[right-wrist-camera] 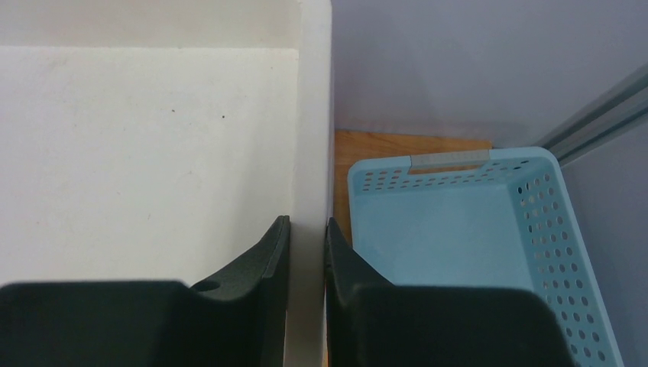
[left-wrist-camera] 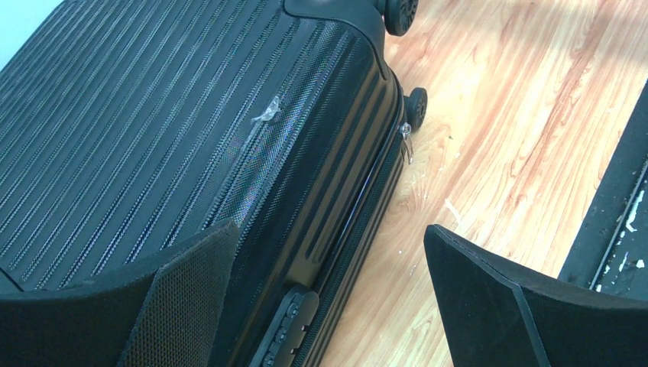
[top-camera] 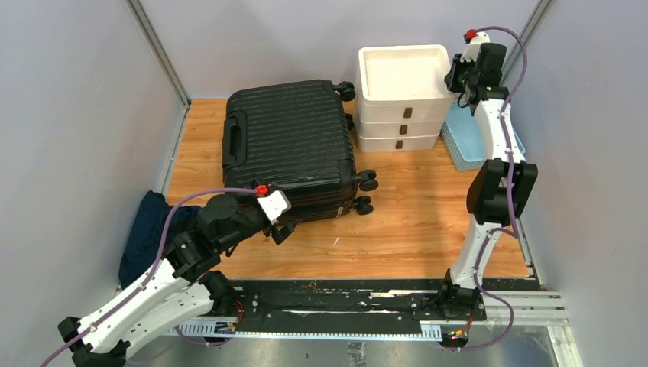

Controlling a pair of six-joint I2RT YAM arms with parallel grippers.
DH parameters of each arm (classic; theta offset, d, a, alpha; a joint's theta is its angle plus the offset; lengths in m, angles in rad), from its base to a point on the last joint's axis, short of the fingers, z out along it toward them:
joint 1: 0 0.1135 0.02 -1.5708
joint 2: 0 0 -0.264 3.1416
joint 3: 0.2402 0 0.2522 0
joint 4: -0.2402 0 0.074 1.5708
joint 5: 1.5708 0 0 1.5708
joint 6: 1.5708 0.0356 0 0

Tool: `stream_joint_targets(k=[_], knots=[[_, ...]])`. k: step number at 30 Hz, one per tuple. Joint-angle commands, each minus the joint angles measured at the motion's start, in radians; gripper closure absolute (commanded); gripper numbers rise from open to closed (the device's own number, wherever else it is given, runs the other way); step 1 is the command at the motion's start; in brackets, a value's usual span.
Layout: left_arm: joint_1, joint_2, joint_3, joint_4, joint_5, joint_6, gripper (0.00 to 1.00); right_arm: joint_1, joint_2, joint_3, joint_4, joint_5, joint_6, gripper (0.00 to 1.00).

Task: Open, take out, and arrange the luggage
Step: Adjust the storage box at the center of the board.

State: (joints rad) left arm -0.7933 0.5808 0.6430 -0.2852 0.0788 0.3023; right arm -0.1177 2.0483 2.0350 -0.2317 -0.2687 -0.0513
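Luggage (top-camera: 290,145) lies flat and closed on the left part of the wooden table (top-camera: 428,222). Its wheels (top-camera: 368,183) point toward the white drawer unit (top-camera: 397,115). Your left claw (left-wrist-camera: 328,228) is spread wide and hangs over the near edge of the luggage, one finger above the shell and one above the wood. Your right claw (right-wrist-camera: 307,222) is squeezed narrow on the side wall of the top white drawer, one finger inside and one outside. You can see a light-blue basket (right-wrist-camera: 451,237) just beside that unit.

Left hand (left-wrist-camera: 328,229) wide, right hand (right-wrist-camera: 308,223) clamped
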Motion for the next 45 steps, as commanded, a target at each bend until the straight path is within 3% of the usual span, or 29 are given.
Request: stream_joint_targets(k=[1, 11, 16, 24, 26, 29, 33, 36, 39, 45], knots=[[0.005, -0.018, -0.005, 0.02, 0.011, 0.0, 0.0, -0.013, -0.173, -0.146, -0.002, -0.059, 0.045, 1.0], [0.005, -0.056, -0.009, 0.027, 0.013, -0.005, 0.0, -0.013, -0.474, -0.503, 0.022, -0.083, 0.094, 1.0], [0.004, -0.059, -0.008, 0.032, 0.03, -0.016, 0.0, -0.015, -0.646, -0.683, 0.037, -0.056, 0.086, 0.93], [0.005, -0.081, -0.001, 0.082, 0.104, -0.111, 0.0, -0.065, -0.895, -0.856, -0.012, -0.081, 0.018, 0.51], [0.005, -0.092, 0.003, 0.093, 0.122, -0.141, 0.0, -0.084, -0.947, -0.876, -0.017, -0.087, -0.019, 0.35], [0.005, -0.114, -0.002, 0.106, 0.137, -0.186, 0.0, -0.089, -0.986, -0.853, -0.049, -0.208, -0.207, 0.15], [0.005, -0.147, -0.026, 0.134, 0.159, -0.279, 0.0, -0.086, -0.95, -0.756, -0.228, -0.599, -0.502, 0.12], [0.004, -0.169, -0.068, 0.179, 0.155, -0.418, 0.0, -0.051, -0.884, -0.675, -0.342, -0.756, -0.622, 0.13], [0.004, -0.194, -0.14, 0.251, 0.148, -0.557, 0.0, 0.035, -0.815, -0.607, -0.444, -0.754, -0.759, 0.14], [0.005, -0.227, -0.235, 0.339, 0.154, -0.74, 0.01, 0.212, -0.639, -0.441, -0.658, -0.596, -0.931, 0.16]])
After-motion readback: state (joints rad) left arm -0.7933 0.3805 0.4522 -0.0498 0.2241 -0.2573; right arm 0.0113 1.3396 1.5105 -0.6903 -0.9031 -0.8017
